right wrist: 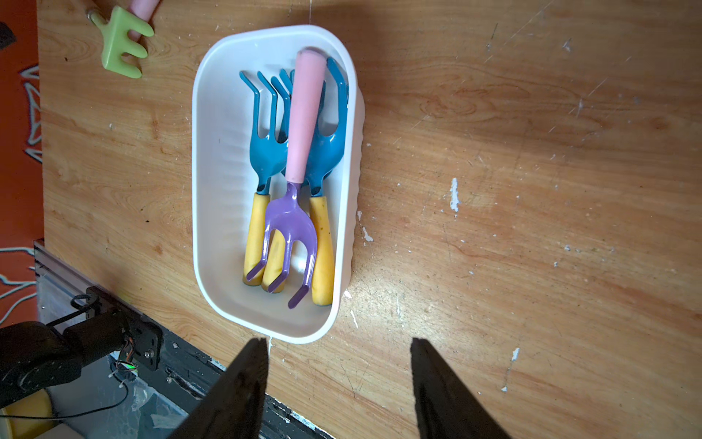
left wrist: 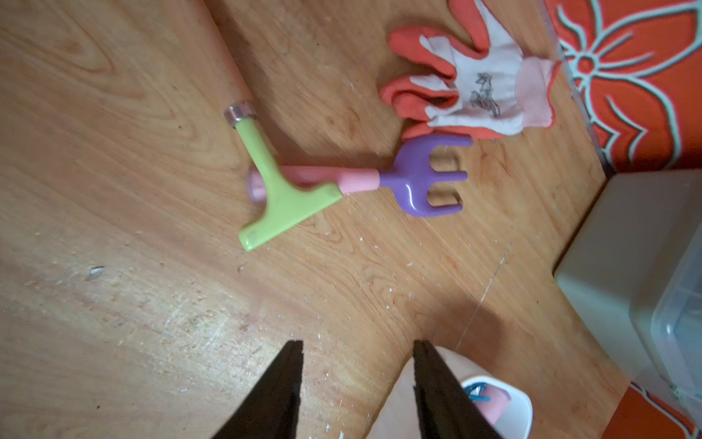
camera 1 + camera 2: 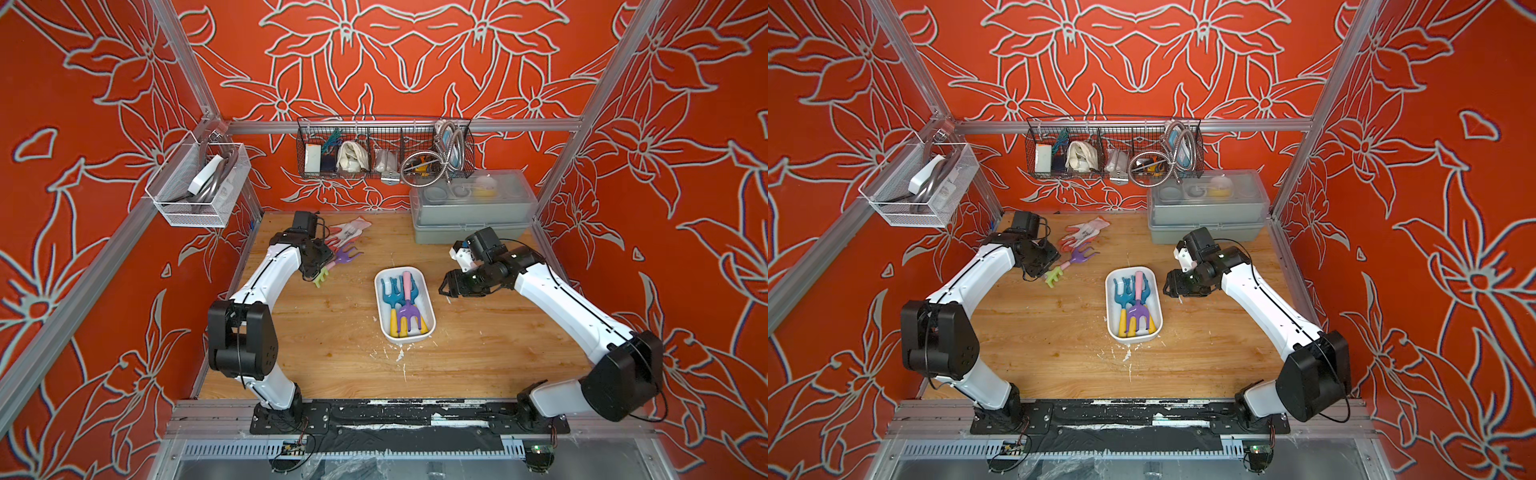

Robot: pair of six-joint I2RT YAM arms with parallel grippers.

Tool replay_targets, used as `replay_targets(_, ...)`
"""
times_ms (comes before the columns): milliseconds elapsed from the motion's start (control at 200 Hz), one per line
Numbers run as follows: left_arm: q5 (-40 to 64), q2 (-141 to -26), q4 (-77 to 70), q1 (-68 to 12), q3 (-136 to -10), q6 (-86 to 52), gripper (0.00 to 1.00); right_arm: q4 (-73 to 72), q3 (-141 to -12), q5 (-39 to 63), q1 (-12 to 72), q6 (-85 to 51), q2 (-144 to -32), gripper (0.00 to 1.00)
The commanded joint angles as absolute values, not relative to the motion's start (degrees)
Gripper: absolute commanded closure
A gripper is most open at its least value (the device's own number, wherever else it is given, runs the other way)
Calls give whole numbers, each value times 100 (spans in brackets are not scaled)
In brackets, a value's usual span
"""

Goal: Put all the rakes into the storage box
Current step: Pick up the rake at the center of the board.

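Left wrist: left hand [image 2: 358,344] parted, empty, facing green rake [image 2: 281,205] atop purple rake [image 2: 418,178]; right hand [image 1: 338,342] parted, empty, beside storage box [image 1: 205,190].

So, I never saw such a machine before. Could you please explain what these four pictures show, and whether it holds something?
It is a robot with two arms, the left arm and the right arm, fixed at the edge of a wooden table. Two pictures look down on the whole scene; the other two come from a camera on each wrist. Each arm ends in a two-fingered tool. The left tool and the right tool are both open and hold nothing. In the middle stands a white storage box with blue rakes and a purple rake inside. Elsewhere on the table lie a green rake across a loose purple rake, and a glove. A grey box stands at the back.
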State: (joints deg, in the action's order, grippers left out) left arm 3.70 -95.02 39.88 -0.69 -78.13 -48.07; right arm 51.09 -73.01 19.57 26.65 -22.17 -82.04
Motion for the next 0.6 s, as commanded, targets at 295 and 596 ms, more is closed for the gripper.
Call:
replay_targets(295,271,-10562,4263,602,-8598,-4880,51,5302,-7947,1755,3079,-1722,-8834,39)
replay_targets(596,333,-11135,4333,1050,-8884,-4698,51,5225,-8741,2272,3629,-1226,-9615,37)
